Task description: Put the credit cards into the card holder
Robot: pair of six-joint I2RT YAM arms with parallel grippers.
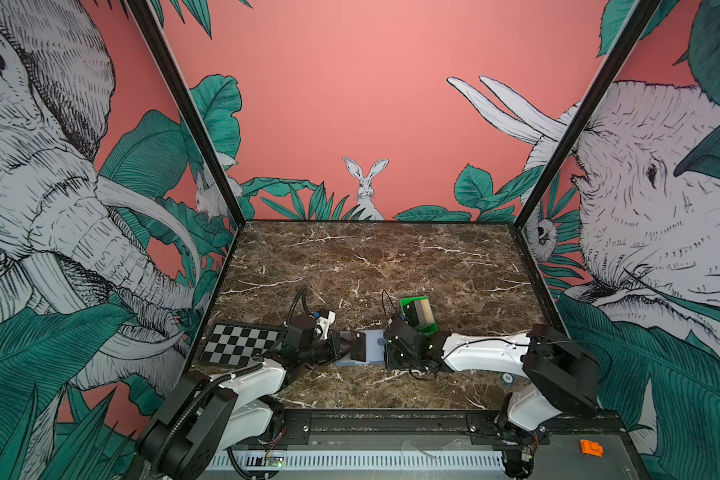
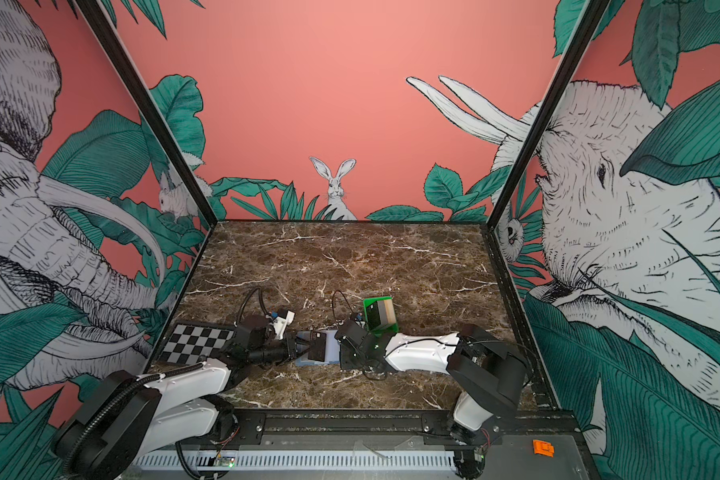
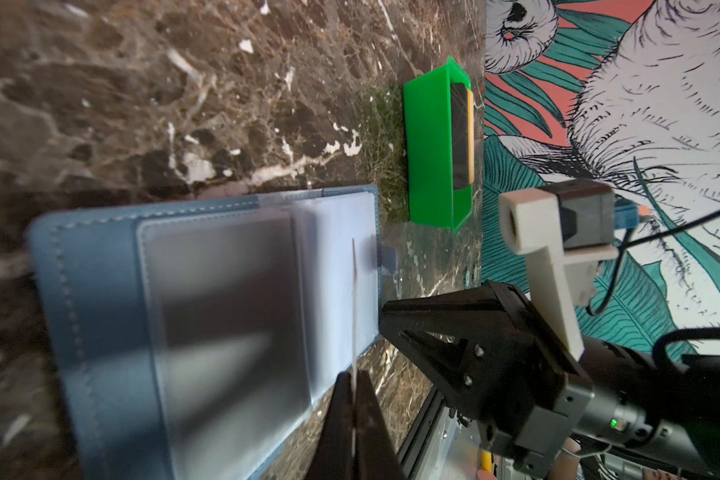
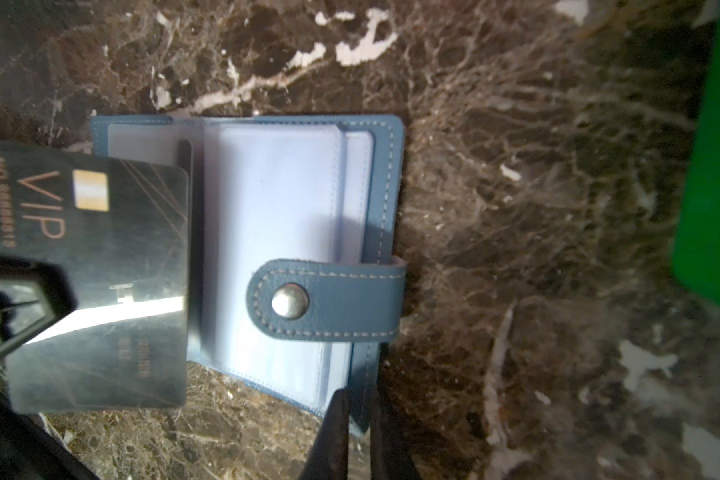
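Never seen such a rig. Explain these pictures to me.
Two robot arms, a left arm and a right arm, work on a marble table. Two pictures look down from one camera head; two more come from a camera on each wrist. On the table lie an open blue card holder, a green tray holding more cards, and a checkerboard plate. The left arm's jaws are clamped on a black VIP card over the holder. The right arm's jaws straddle the holder's edge; whether they grip it is unclear.

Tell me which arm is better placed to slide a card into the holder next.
Left. The left gripper pinches the black VIP card just above the open card holder, by its clear sleeves. The right gripper is clamped on the holder's edge, apparently steadying it.
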